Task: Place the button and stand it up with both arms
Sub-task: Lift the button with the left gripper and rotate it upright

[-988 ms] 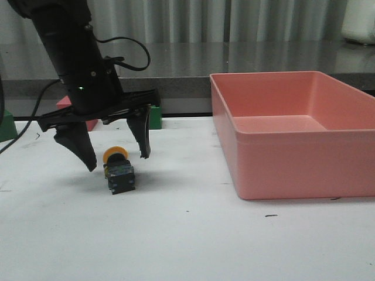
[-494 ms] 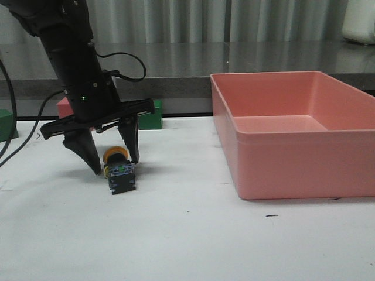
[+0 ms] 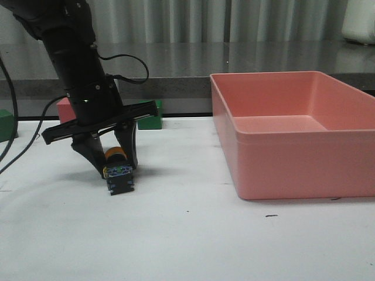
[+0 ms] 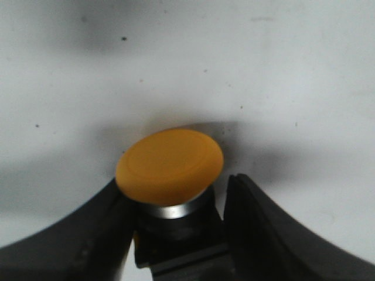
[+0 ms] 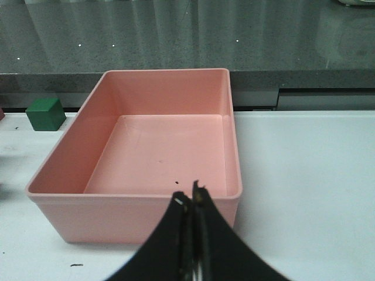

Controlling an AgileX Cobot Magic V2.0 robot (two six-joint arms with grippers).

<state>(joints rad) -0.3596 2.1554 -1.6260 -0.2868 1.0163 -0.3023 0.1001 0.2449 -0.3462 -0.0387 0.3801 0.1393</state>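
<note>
The button (image 3: 119, 174) lies on its side on the white table, yellow cap away from the camera and contact block toward it. My left gripper (image 3: 116, 165) reaches down over it, and its two fingers press the black body just behind the cap. In the left wrist view the yellow cap (image 4: 170, 167) fills the middle, with the left gripper (image 4: 176, 202) closed around the body below it. My right gripper (image 5: 190, 196) is shut and empty, held in front of the pink bin. It is out of the front view.
A large pink bin (image 3: 281, 170) stands on the right half of the table and also shows in the right wrist view (image 5: 117, 222). A green cube (image 3: 151, 122) and a pink cube (image 3: 65, 108) sit behind the left arm. Another green cube (image 3: 6, 124) is at the far left.
My left gripper has come down over the button and its fingers have closed from wide open onto the button's body. The button has stayed in place.
</note>
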